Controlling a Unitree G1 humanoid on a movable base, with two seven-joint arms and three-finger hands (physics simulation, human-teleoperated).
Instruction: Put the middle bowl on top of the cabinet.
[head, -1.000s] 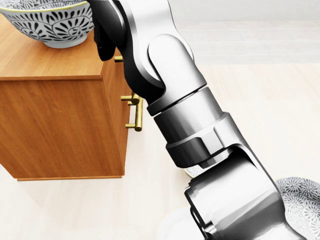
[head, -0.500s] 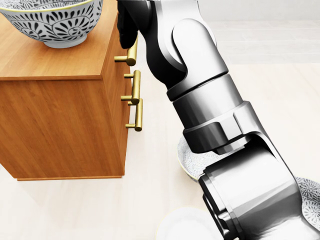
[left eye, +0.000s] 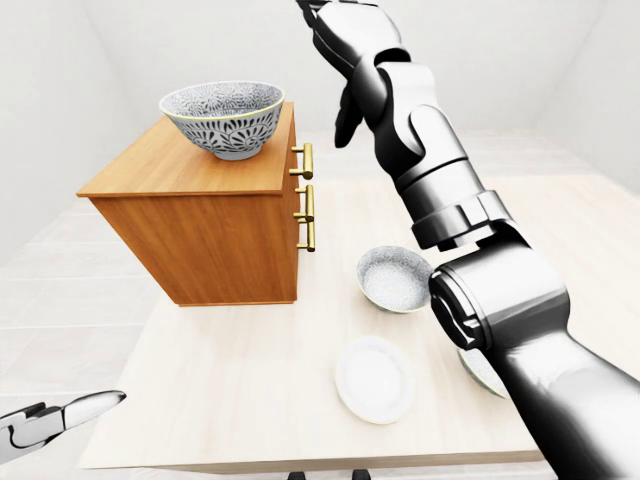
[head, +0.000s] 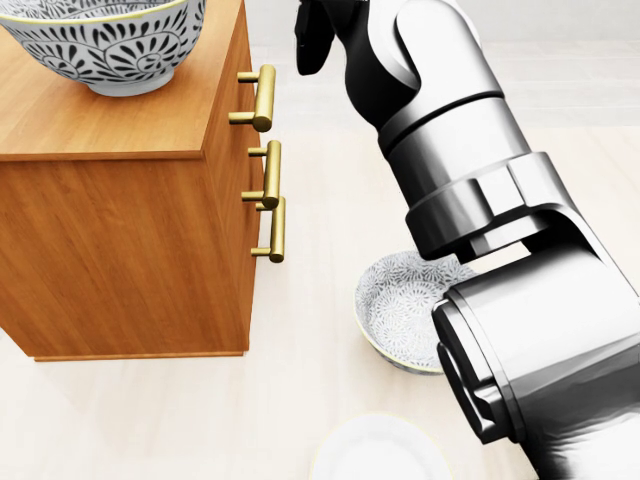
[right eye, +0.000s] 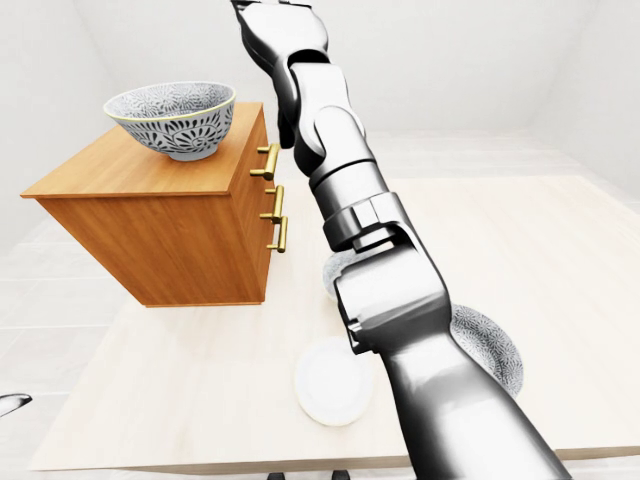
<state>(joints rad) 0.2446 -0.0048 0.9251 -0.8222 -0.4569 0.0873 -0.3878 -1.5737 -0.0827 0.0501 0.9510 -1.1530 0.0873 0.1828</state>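
Observation:
A large blue-and-white patterned bowl stands upright on top of the wooden cabinet, near its right edge. My right hand is raised high to the right of the bowl, apart from it. Its fingers are open and hold nothing. The right arm runs down across the right half of every view. My left hand shows at the bottom left corner of the left-eye view, and a fingertip of it at the left edge of the right-eye view, low beside the table, with fingers stretched out and empty.
The cabinet rests on a pale table, its brass drawer handles facing right. A smaller speckled bowl and a white plate lie right of the cabinet. Another patterned bowl sits partly behind my right arm.
My right arm has swung to the right and upward, away from the cabinet's side. That uncovered the drawer handles and the smaller bowl. The bowl on the cabinet has stayed put.

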